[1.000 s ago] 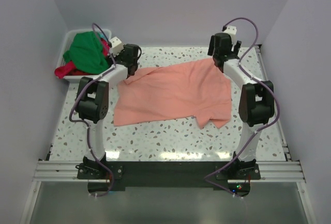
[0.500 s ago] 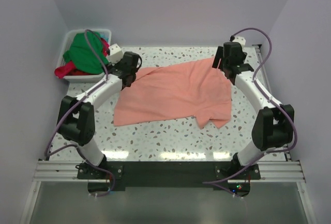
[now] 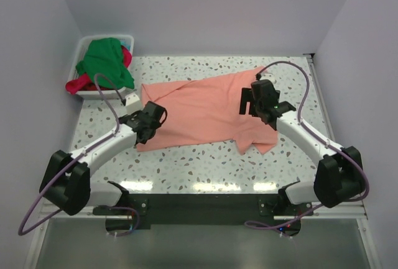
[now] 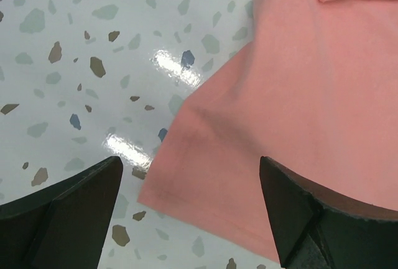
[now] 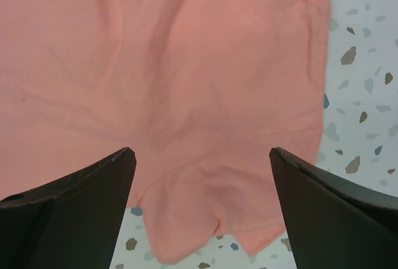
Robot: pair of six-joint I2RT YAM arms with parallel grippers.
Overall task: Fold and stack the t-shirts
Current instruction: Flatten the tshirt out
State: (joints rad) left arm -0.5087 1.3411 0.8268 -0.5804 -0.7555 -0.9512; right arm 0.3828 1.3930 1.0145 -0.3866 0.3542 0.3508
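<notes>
Enclosure walls close the table point(image 3: 186, 160) on the left, far and right sides. Far-left corner obstructed: a white tub point(image 3: 89, 94) stands there, with the green shirt point(image 3: 104, 61) and red-magenta shirt point(image 3: 76, 85) heaped above its rim. The salmon-pink shirt point(image 3: 205, 110) lies flat across the middle, low enough to pass over. Bare terrazzo strips run along the far side, the left side near of the tub, and the near side. The left gripper point(image 3: 149, 126), jaws spread, hangs over the shirt's near-left corner; the right gripper point(image 3: 249, 100), jaws spread, over its right part. Both forearms slant across the near corners, purple cables point(image 3: 283, 64) looping above
</notes>
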